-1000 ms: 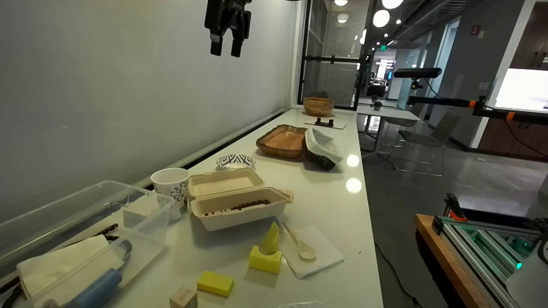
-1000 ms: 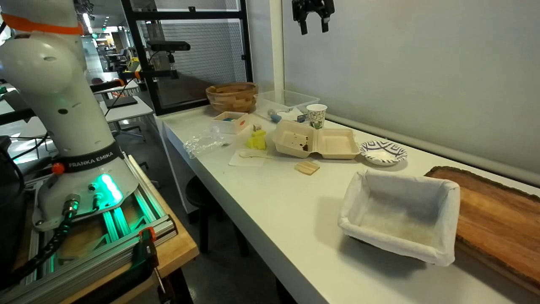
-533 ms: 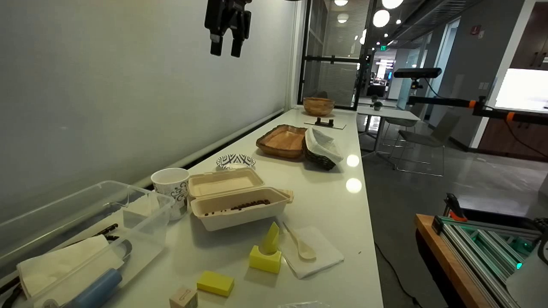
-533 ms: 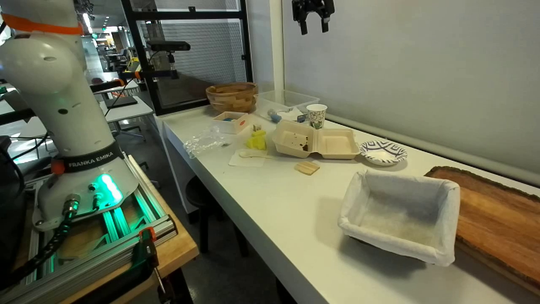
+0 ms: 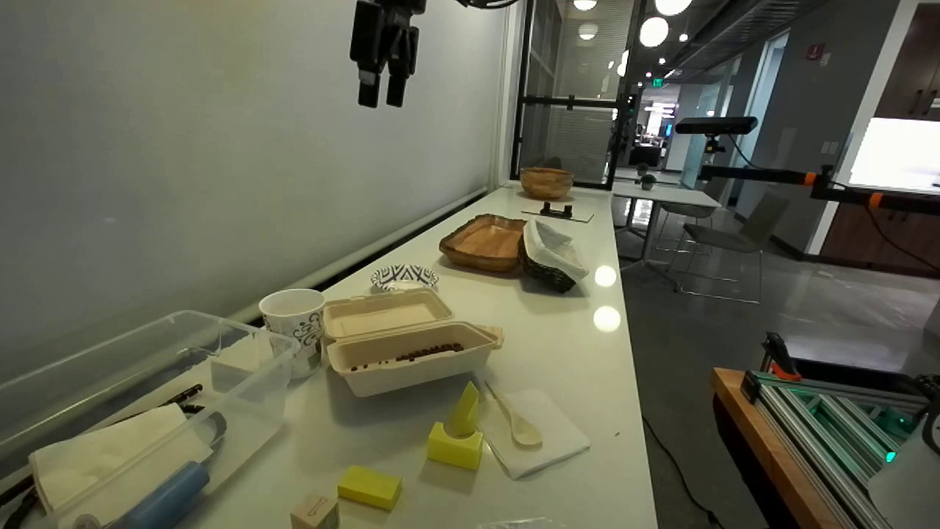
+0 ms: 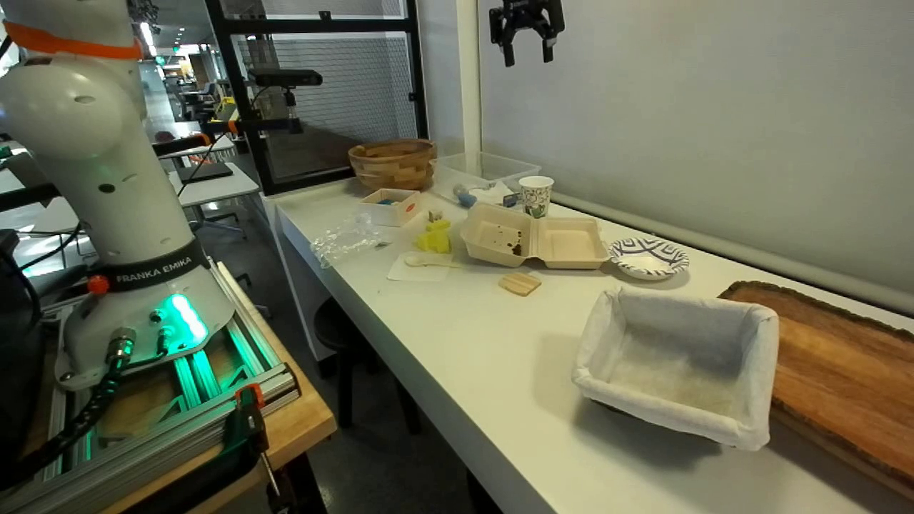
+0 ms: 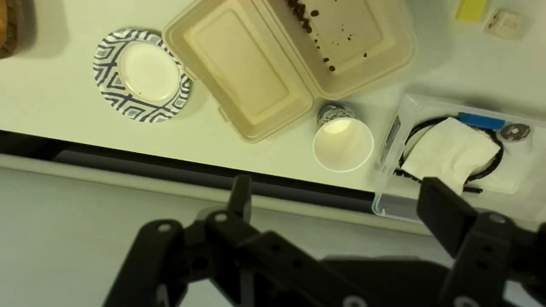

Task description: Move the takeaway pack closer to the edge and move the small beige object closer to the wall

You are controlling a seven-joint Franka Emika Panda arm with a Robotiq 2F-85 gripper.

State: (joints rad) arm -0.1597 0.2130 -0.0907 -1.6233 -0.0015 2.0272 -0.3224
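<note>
Edge [image 6: 389, 343]: long straight rim of the counter [image 6: 457, 343]
Napkin [image 6: 410, 274] with spoon [image 6: 421, 261]: towards the edge, best left alone
Yellow blocks [image 6: 434, 241]: just beside the napkin, likewise spared
Piece [image 6: 520, 284]: small, flat, beige; probably the task's second thing
Gripper [image 6: 528, 58]: high over the counter, spread wide, nothing held
Pack [image 6: 535, 239]: opened out, dark bits [image 7: 300, 10] inside; well apart from the edge, with the piece just beside it on that side
Cup [image 6: 536, 198] and plate [image 6: 648, 257]: just beside the pack (touching or apart, cannot be told)
Wall [image 6: 714, 128]: plain grey, nearer the pack than the edge is
Step in hand, by judgement: reaching the pack; to do it well, come down clear of the cup, take the lip facing the edge, squeeze gently, and slide level rather than lift, so the bits stay in; the piece likely lies in the path, so steer around it or shift it first
</note>
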